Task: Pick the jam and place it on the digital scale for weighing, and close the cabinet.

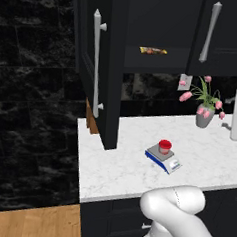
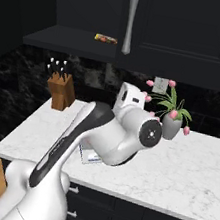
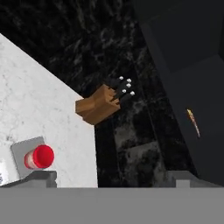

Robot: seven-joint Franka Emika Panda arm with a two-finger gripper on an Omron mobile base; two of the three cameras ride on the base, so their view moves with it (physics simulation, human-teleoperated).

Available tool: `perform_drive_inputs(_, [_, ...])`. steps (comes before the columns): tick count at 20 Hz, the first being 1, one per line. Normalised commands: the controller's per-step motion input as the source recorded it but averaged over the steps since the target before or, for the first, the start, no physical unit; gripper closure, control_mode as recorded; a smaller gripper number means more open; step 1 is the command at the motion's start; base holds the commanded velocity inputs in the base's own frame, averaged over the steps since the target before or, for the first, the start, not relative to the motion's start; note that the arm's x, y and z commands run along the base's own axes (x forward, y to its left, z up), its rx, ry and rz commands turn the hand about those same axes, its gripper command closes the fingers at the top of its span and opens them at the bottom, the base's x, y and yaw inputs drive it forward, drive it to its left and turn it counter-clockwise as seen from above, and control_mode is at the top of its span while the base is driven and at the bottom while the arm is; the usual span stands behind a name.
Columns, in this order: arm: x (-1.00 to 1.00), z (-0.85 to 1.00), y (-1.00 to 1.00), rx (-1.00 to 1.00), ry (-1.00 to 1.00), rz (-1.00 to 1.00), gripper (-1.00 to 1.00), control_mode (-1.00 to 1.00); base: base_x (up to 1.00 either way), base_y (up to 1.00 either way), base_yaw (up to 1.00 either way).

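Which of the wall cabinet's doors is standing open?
The left door: it swings out over the counter's left end, while the right door sits shut.

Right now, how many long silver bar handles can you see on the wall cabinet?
2: one handle on the open left door, one handle on the shut right door. More may lie outside the frame.

Light: even, diffuse, no visible source
Bright areas: white marble counter (image 1: 127, 166), evenly lit
Dim areas: black cabinet (image 1: 162, 28) and wall tiles, detail lost
Shadows: faint, soft
Glare: none
Sharpness: coarse, soft rendered edges
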Motion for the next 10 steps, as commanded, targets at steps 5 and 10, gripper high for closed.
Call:
perform_drive_inputs(5, [0.23,-0.29,0.95,0.05,-0.21,0.17,-1.0,-1.0,0.0,0.0,0.0])
perform_drive_inputs(10, [-0.14,-0.16,0.86,0.19,-0.32,0.03,-1.0,-1.0,0.0,0.0,0.0])
